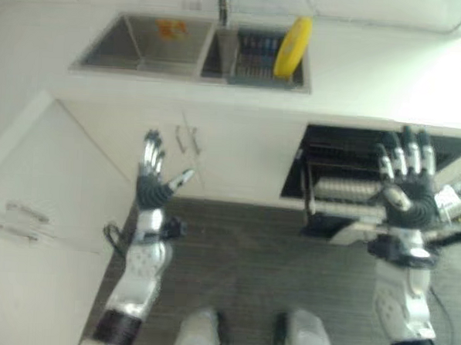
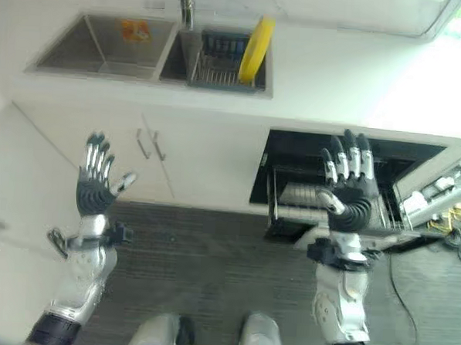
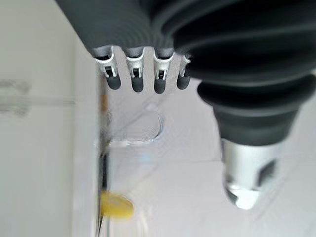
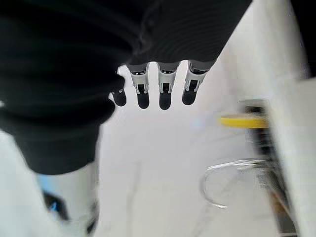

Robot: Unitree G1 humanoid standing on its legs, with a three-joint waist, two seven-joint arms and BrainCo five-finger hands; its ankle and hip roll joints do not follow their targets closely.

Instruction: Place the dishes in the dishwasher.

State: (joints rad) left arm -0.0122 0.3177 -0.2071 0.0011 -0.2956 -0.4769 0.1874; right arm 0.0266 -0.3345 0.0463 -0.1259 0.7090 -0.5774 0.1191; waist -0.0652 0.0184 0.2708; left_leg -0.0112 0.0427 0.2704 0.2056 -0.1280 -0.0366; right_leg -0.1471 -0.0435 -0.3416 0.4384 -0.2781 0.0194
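A white surface (image 1: 375,72) runs across in front of me, with a steel double sink (image 1: 144,48) set into it; a yellow plate (image 1: 293,46) stands on edge in the drying rack (image 1: 256,62) in the sink's right-hand basin. Below the surface are white cabinet doors (image 1: 216,152) with slim handles, and to their right the dishwasher (image 1: 346,178) stands open, its rack (image 1: 341,195) pulled partway out over the dark striped floor (image 1: 257,259). My left hand (image 1: 151,185) is raised before the cabinets, fingers (image 3: 137,74) straight and spread, holding nothing. My right hand (image 1: 406,189) is up before the dishwasher opening, fingers (image 4: 165,86) likewise extended and empty.
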